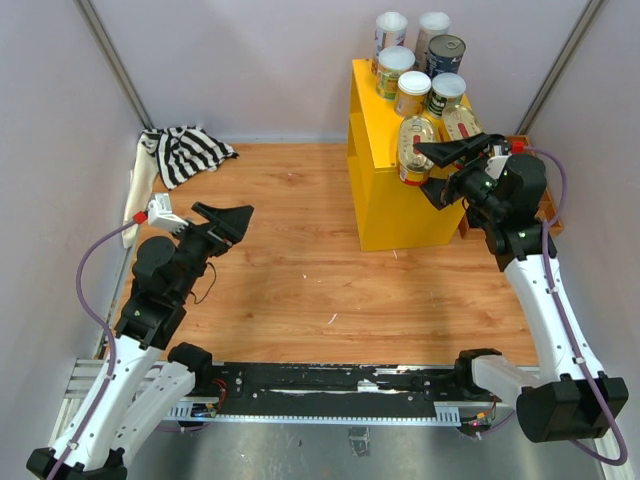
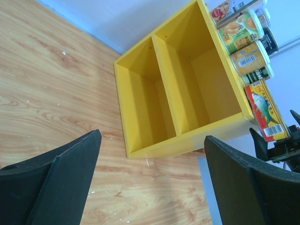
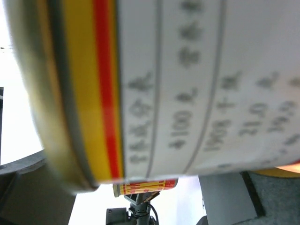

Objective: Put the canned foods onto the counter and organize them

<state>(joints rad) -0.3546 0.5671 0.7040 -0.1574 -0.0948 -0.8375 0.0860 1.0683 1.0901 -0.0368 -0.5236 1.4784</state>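
Note:
The yellow counter [image 1: 385, 215] stands at the back right with several cans on its top. They include two white-lidded cans [image 1: 391, 25], a dark can [image 1: 446, 50] and a yellow-and-red can [image 1: 460, 122]. Another yellow-and-red can [image 1: 412, 140] sits at the counter's front edge. My right gripper [image 1: 428, 170] is open right beside this can, which fills the right wrist view [image 3: 178, 84]. A second yellow-and-red can [image 3: 145, 186] shows below it. My left gripper [image 1: 232, 215] hangs open and empty over the floor [image 2: 152, 187], facing the counter's two compartments [image 2: 173, 89].
A striped cloth [image 1: 185, 150] lies at the back left corner. A brown wooden tray [image 1: 552, 215] shows behind my right arm, beside the counter. Walls close the space on three sides.

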